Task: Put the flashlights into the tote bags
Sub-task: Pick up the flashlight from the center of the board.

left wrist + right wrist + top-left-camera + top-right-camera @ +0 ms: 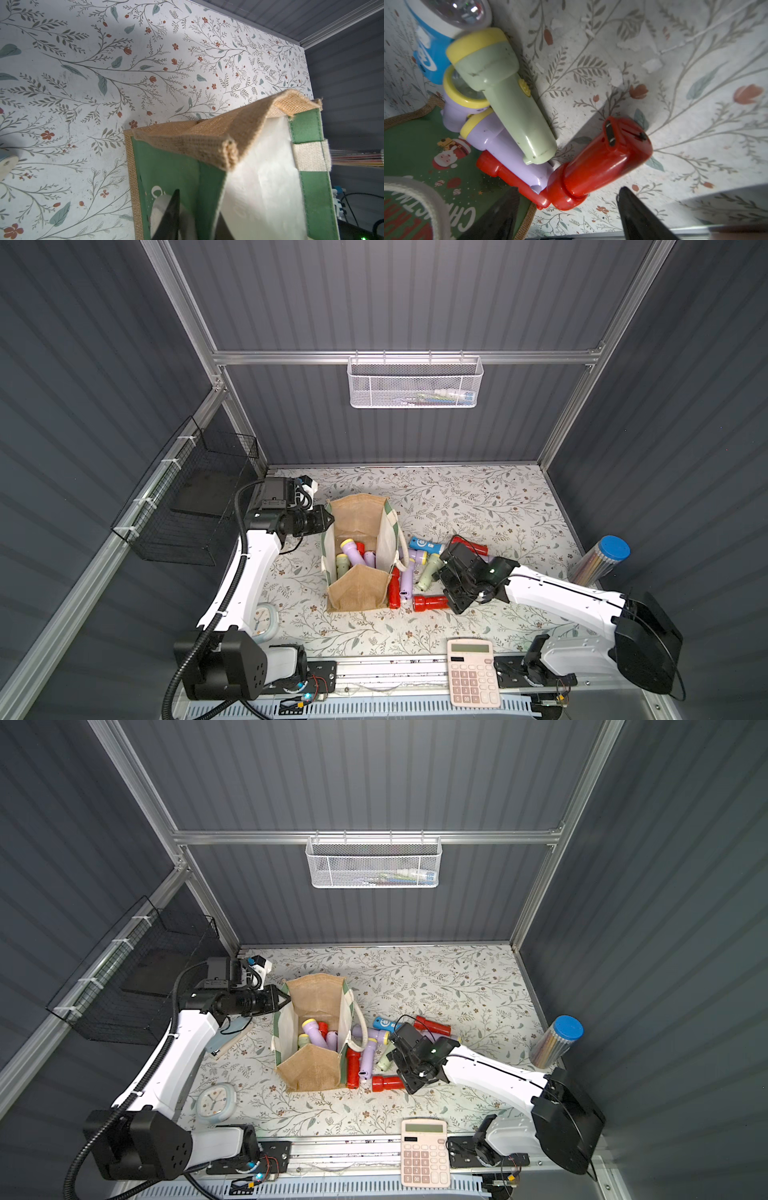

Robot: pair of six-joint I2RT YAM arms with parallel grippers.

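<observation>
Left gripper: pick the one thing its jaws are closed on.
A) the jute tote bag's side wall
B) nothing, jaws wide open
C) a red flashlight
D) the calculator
A: in the left wrist view the left gripper has one finger on each face of the jute tote bag wall, green panel outside and white lining inside.

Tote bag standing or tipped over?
Upright, mouth open: both top views look down into the tote bag at flashlights lying on its bottom.
</observation>
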